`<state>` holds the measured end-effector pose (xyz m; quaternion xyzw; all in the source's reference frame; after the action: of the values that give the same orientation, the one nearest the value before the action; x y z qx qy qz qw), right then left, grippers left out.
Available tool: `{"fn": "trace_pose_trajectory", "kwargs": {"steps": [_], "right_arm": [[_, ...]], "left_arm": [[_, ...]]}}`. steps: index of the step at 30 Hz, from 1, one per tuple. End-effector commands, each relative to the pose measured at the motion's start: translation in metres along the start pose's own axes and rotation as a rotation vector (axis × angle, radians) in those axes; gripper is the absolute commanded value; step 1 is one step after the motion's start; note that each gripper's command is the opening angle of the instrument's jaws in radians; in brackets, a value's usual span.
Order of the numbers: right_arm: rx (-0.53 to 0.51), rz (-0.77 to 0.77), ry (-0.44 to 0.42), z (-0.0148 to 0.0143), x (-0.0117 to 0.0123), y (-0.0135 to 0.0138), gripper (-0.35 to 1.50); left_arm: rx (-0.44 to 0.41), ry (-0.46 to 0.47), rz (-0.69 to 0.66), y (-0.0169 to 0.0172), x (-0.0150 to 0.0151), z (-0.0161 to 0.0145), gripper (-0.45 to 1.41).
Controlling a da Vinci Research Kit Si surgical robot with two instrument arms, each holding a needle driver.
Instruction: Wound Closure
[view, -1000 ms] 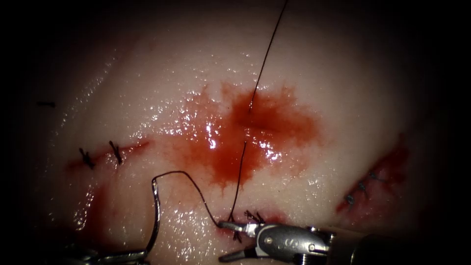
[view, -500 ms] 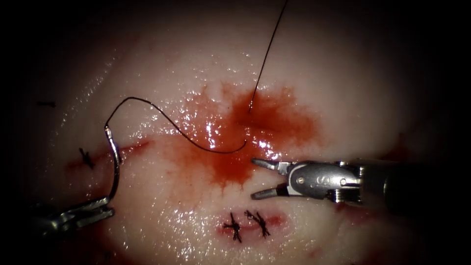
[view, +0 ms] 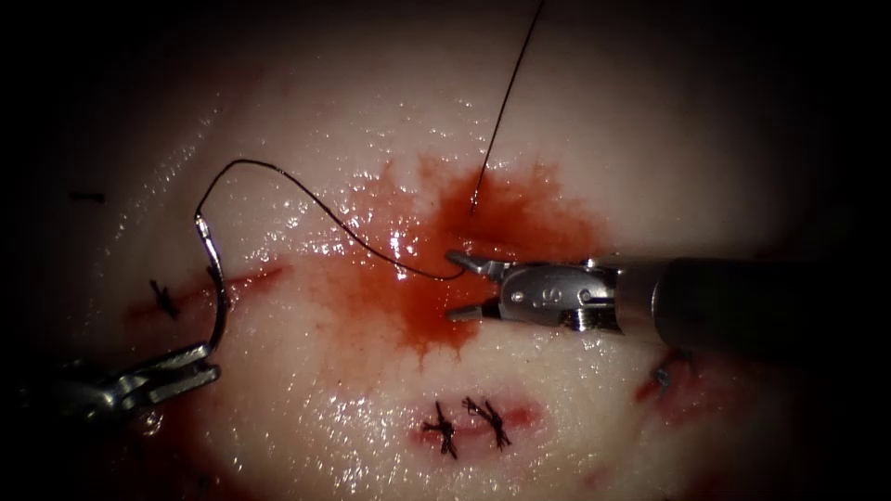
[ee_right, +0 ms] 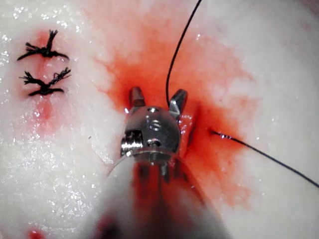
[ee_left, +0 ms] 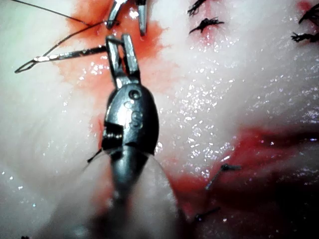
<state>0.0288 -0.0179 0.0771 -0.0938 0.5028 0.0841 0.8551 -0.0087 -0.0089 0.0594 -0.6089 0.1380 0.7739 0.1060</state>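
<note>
The right end effector (view: 455,286) has moved up, spread around the thin black thread (view: 306,199); the left end effector (view: 206,357) stays clamped on the curved steel needle (view: 219,295), clear of the pale tissue (view: 306,436).

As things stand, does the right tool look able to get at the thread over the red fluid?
Probably yes: the right tool has its fingers open at the thread, nothing between. The left tool holds the needle off to the left.

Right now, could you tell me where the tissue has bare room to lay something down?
Bare pale pork-belly tissue lies above the red fluid patch, right of the thin black thread. It is crowded at the patch: open right gripper; the left gripper holds the curved steel needle.
</note>
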Motion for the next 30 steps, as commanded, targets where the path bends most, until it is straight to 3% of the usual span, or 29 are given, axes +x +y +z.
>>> {"fn": "trace_pose_trajectory", "kwargs": {"steps": [1,2,3,8,14,22,25,30], "right_arm": [[0.006,-0.005,0.004,0.0007,-0.0004,-0.0008,0.5],[0.005,-0.008,-0.008,0.0004,-0.0006,-0.001,0.0],[0.007,-0.012,-0.026,0.0001,-0.0008,-0.001,-0.35],[-0.026,-0.007,-0.096,-0.0016,-0.0011,-0.0006,-0.35],[-0.002,-0.003,-0.078,-0.0037,0.0007,-0.0023,-0.35],[0.082,-0.005,-0.083,-0.0077,0.0053,-0.008,-0.35],[0.141,0.057,-0.07,-0.0095,0.0078,-0.0116,-0.35],[0.193,0.074,-0.04,-0.0104,0.0108,-0.0149,-0.35]], "left_arm": [[0.001,0.0,0.0,0.0003,-0.0004,0.0005,-0.45],[0.001,-0.001,0.0,0.0003,-0.0004,0.0005,-0.45],[0.001,-0.001,0.0,0.0003,-0.0004,0.0005,-0.45],[0.002,-0.004,0.002,0.0,-0.0003,0.0006,-0.45],[0.004,-0.008,0.003,-0.0007,-0.001,0.0014,-0.45],[0.015,-0.01,0.008,-0.0006,-0.0036,0.0029,-0.45],[0.02,-0.01,0.024,0.0001,-0.0049,0.0034,-0.45],[0.027,-0.011,0.027,0.0009,-0.0054,0.0037,-0.45]]}}
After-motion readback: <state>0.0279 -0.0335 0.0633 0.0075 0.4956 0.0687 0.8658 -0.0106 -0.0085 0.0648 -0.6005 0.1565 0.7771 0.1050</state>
